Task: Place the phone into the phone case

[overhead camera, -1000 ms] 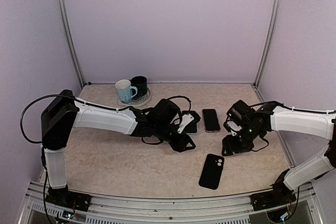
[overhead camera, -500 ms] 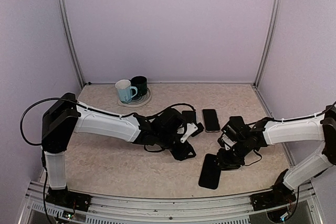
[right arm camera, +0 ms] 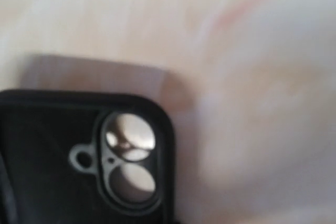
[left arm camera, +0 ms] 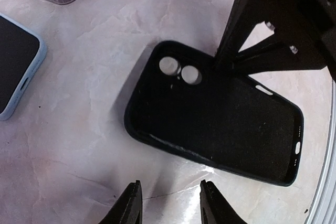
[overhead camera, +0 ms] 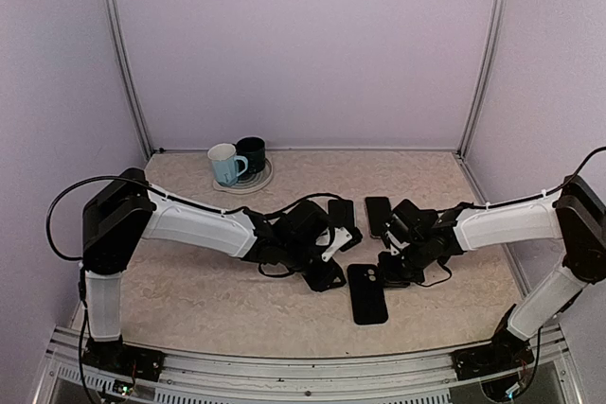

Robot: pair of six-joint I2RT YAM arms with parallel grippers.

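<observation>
Listing the bench as we find it.

1. Black phone case (overhead camera: pixel 367 294): flat on the table (overhead camera: pixel 189 290) near the front centre, open side up, camera cut-outs toward the far end.
2. Phone (overhead camera: pixel 381 216): dark screen up, beyond the case and apart from it. A second handset (overhead camera: pixel 341 214) lies just beside it.
3. Right gripper (overhead camera: pixel 389 268): jaws closed together, tip touching the case's rim beside the cut-outs. We cannot tell whether it pinches that rim.
4. Left gripper (left arm camera: pixel 169 199): fingers parted, nothing between them, just beside the case's long edge.
5. Pale mug (overhead camera: pixel 223 164) and dark mug (overhead camera: pixel 253 152): on a saucer (overhead camera: pixel 248 184), far left.
</observation>
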